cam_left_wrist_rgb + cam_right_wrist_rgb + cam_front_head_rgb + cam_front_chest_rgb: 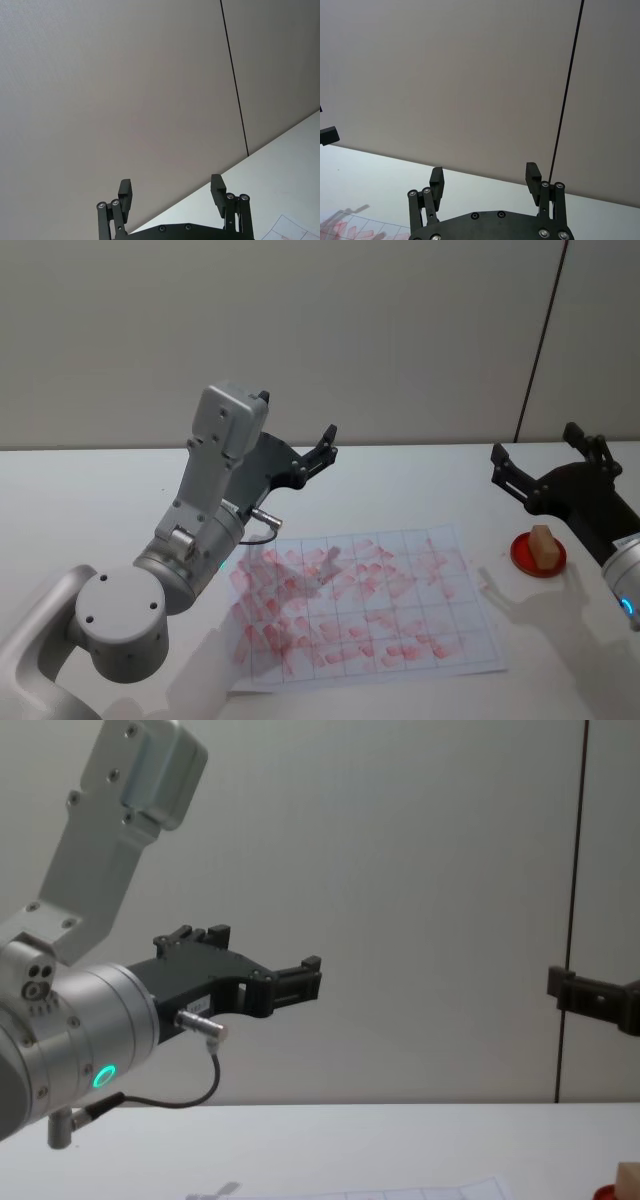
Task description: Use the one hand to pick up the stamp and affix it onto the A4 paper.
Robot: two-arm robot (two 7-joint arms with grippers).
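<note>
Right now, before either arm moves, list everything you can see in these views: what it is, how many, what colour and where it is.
table: one, white, in front of the robot
wall: one, beige with a dark vertical seam, behind the table
A4 paper: one, white with grid lines and reddish marks, flat on the table, centre
red disc: one, red, on the table right of the A4 paper
stamp: one, light tan, standing on the red disc
left hand: one, black, open, raised beyond the paper's far left corner
right hand: one, black, open, raised near the stamp, not touching it
</note>
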